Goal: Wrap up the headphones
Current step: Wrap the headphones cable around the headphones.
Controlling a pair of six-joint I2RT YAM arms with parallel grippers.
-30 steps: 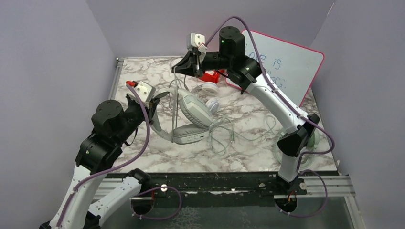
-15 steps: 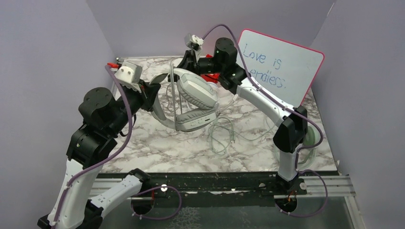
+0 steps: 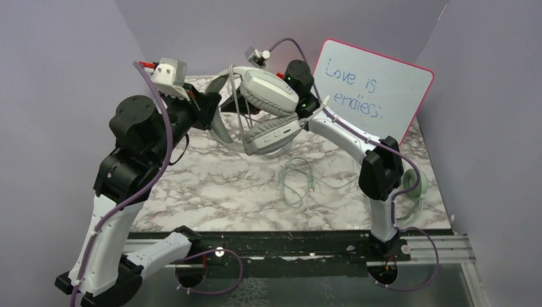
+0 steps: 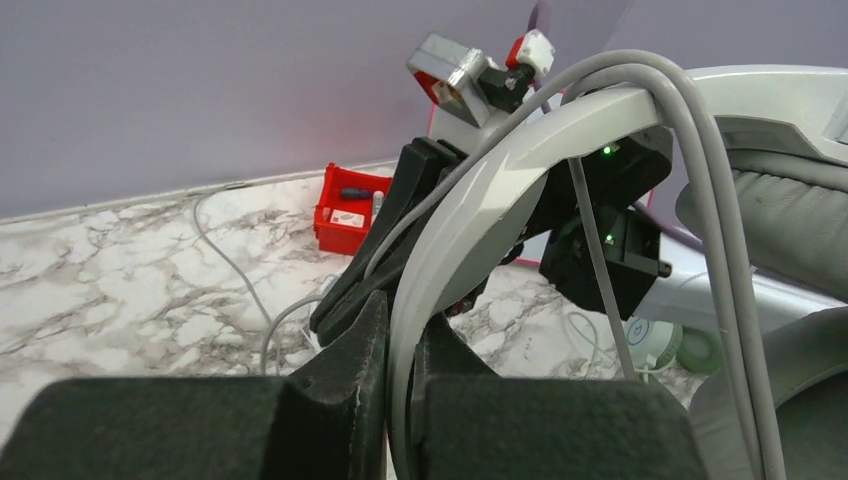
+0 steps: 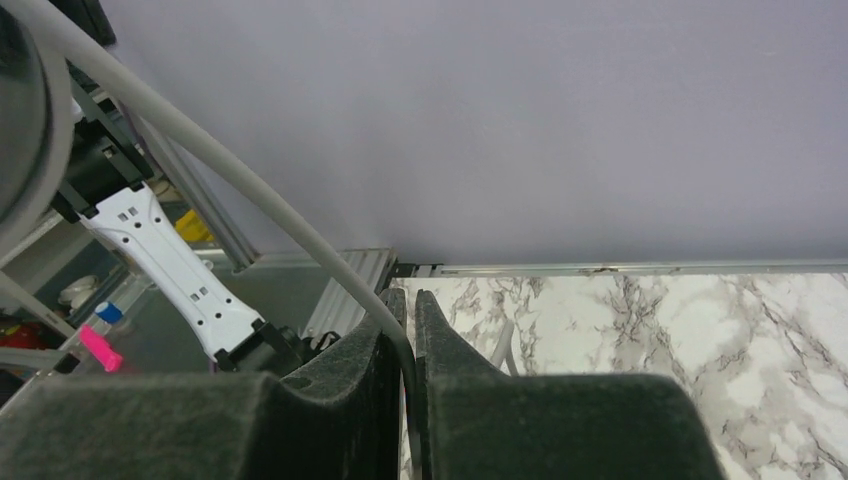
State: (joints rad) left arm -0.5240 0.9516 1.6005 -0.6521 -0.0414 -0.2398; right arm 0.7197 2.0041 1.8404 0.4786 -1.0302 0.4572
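**Top external view.** The grey-green headphones point(image 3: 268, 94) were raised clear of the marble table point(image 3: 211, 192), toward its far edge, with both padded cups facing the camera. The left gripper point(image 3: 214, 107) was clamped on the headband at the left of the cups. The right arm point(image 3: 345, 131) reached in behind the cups, and its fingers showed through the headband's opening. Loose cable loops point(image 3: 296, 182) lay on the table below and to the right of the raised pair. A whiteboard point(image 3: 383, 80) with a pink rim leaned against the far right wall. A small round thing point(image 3: 417, 185), mint in colour, lay at the right edge of the table, partly behind the right arm.

**Left wrist view.** The left gripper point(image 4: 400, 345) was closed tight on the pale headband point(image 4: 480, 170), which rose in an arc between the fingers. A grey cable point(image 4: 700, 130) ran over the top of the headband. The right gripper point(image 4: 345, 300) stood just behind the headband, with its fingers pointing down and left. A red bin point(image 4: 345, 210) sat on the table near the back wall.

**Right wrist view.** The right gripper point(image 5: 402, 320) was pinched nearly closed on the cable point(image 5: 220, 150), which ran up and left from between the fingers. The table point(image 5: 650, 330) lay below.
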